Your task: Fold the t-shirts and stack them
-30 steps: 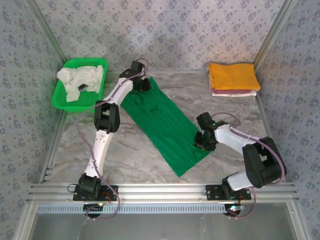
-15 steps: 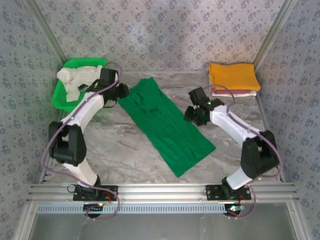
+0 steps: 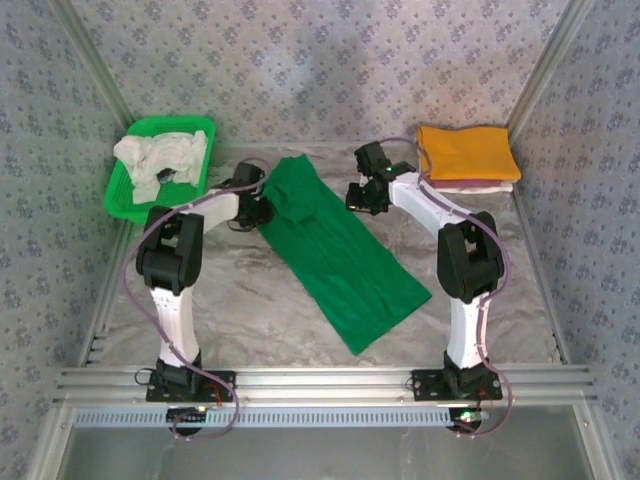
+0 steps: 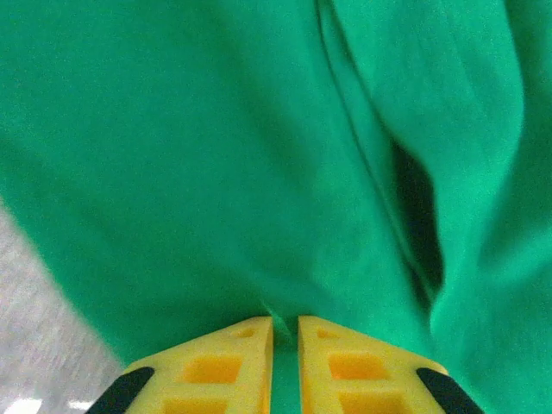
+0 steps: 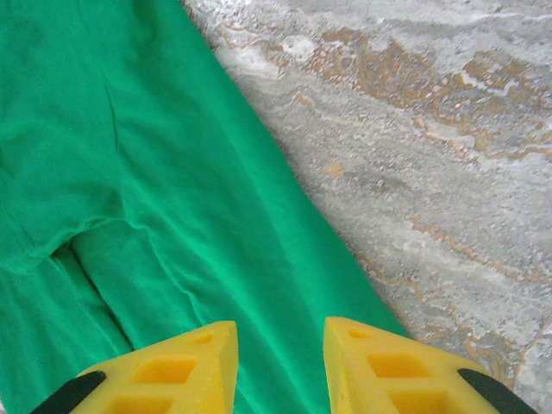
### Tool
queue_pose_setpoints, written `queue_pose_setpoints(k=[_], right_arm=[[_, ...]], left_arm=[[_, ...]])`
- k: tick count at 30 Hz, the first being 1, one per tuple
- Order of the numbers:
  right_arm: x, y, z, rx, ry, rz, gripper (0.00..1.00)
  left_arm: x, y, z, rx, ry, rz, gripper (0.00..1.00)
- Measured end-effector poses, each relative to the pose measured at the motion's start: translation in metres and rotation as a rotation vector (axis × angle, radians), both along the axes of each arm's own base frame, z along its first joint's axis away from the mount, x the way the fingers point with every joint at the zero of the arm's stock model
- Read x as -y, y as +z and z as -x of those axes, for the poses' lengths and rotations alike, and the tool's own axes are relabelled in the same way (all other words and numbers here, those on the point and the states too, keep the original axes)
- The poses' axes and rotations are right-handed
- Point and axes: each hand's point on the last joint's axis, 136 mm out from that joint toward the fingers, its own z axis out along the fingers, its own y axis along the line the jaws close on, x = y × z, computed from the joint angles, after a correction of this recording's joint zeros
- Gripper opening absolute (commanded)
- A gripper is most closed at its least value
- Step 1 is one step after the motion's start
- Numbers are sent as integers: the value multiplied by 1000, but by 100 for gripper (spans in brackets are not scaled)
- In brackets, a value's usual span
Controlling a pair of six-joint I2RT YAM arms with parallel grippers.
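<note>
Right now, from above, the bright green cloth t-shirt point(image 3: 340, 260) lies as a long band on the grey marbled table point(image 3: 250, 310), running from about 11 o'clock down to 5 o'clock. My left gripper point(image 3: 262, 207) sits at the band's far end, on its 9 o'clock edge. My right gripper point(image 3: 358, 196) is across from it at the 3 o'clock edge. At the table's 10 o'clock corner a green plastic mesh basket point(image 3: 113, 195) holds crumpled whitish t-shirts point(image 3: 160, 158). At 2 o'clock a folded orange-yellow t-shirt point(image 3: 465, 152) tops the pale folded shirts point(image 3: 470, 185).

Through my left wrist camera I see green cloth with a seam and a dark fold opening toward 3 o'clock. My left fingers are almost together, with a thin pinch of cloth in the slit, so I take it as gripped.

Through my right wrist camera my fingers stand moderately apart and hold nothing. They hover over the shirt's edge, which runs from 11 to 5 o'clock, with bare table toward 3 o'clock.

I judge that the step in hand is taking the far end for the crosswise fold. Next, my right gripper should drop and close on that edge. Then both should lift evenly and carry the end toward 5 o'clock without twisting the band.
</note>
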Motion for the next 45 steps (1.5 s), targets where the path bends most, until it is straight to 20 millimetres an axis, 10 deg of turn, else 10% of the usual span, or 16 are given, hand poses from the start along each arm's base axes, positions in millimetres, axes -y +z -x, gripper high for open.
queue_pose_setpoints(k=[6,16,24,28,35,39,45], right_arm=[[21,-7,16,-24,-20,-4,34],[37,-42,58,-106,-66,-70,33],[27,-27,46,-62,-65,-98,35],[26,-5,29,-2,-69,-92,34],[32,-19,32,-24,-53,-12,19],[32,-40,47,-69,-22,37,3],[36,-70,77,-149,3,83,0]], left_arm=[[13,0,-39,37,2,23,12],[72,13,-159,187,-175,92,18],[70,21,-158,171,-227,68,23],[46,23,-134,113,-204,8,26],[16,80,-23,199,-119,53,19],[58,90,29,261,-187,112,6],[120,27,100,128,-314,154,0]])
